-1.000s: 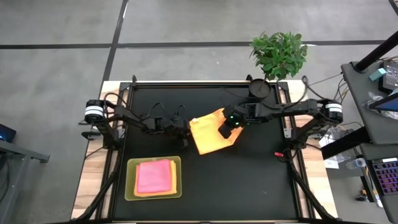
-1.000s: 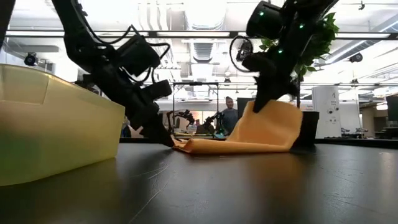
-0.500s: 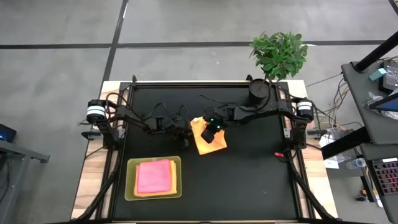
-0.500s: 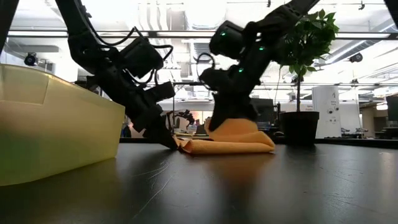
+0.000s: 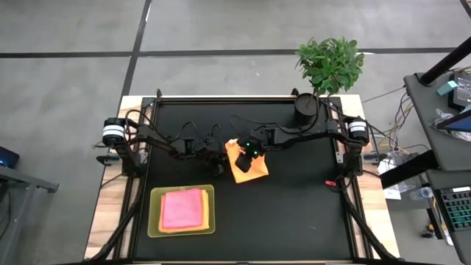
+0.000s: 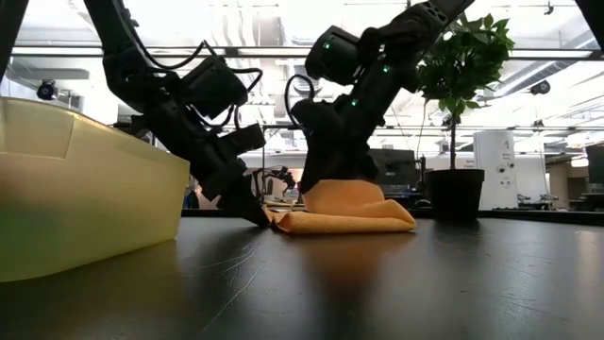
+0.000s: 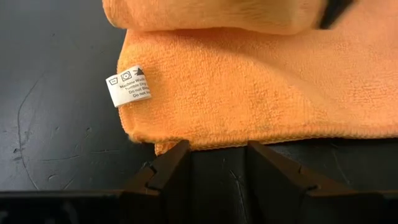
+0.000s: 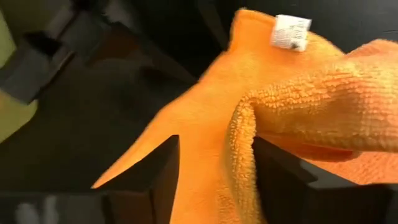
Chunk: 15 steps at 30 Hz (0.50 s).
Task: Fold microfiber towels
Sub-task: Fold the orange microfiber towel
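Black table: holds everything.
Tray: front left, pink towel inside.
Orange towel: mid-table, folded, long axis front-to-back, label at left edge.
Left gripper: parted, pinning towel's edge.
Right gripper: parted, astride upper fold.

Hidden/unclear only:

- Orange towel: in the high view the right tool covers its upper middle. In the left wrist view it runs off the frame's top and right edges; in the right wrist view, off the right and bottom edges.
- Care label: symbols legible, the lines of print too small to read.
- Left tool: in the low view its tips sit at the towel's edge; touching or not, cannot tell.
- Tray: cut by the low view's left edge; its wall hides the contents.
- Pink towel: covers most of the cloth beneath.
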Available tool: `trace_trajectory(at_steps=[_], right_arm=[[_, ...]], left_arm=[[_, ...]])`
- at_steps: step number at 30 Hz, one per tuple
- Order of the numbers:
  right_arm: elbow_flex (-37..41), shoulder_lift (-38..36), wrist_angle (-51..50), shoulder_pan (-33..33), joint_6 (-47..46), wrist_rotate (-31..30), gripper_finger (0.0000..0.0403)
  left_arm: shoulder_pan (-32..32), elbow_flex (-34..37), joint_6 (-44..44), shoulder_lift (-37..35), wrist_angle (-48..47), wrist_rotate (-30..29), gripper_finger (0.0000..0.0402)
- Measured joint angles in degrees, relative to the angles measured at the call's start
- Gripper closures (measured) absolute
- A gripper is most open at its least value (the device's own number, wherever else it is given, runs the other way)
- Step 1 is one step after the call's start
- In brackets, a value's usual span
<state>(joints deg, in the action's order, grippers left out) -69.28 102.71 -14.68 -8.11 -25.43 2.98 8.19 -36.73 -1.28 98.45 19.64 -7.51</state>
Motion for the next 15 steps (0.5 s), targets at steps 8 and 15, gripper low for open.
trace_trajectory(at_steps=[8, 15], right_arm=[[0.0, -0.19, 0.55, 1.37, -0.24, -0.22, 0.0201], [-0.81, -0.19, 0.45, 1.94, 2.77, 1.96, 0.02]], left_arm=[[0.0, -0.02, 0.01, 0.0, 0.5, 0.0, 0.0254], [-0.02, -0.31, 0.0, 0.02, 0.56, 0.09, 0.0254]])
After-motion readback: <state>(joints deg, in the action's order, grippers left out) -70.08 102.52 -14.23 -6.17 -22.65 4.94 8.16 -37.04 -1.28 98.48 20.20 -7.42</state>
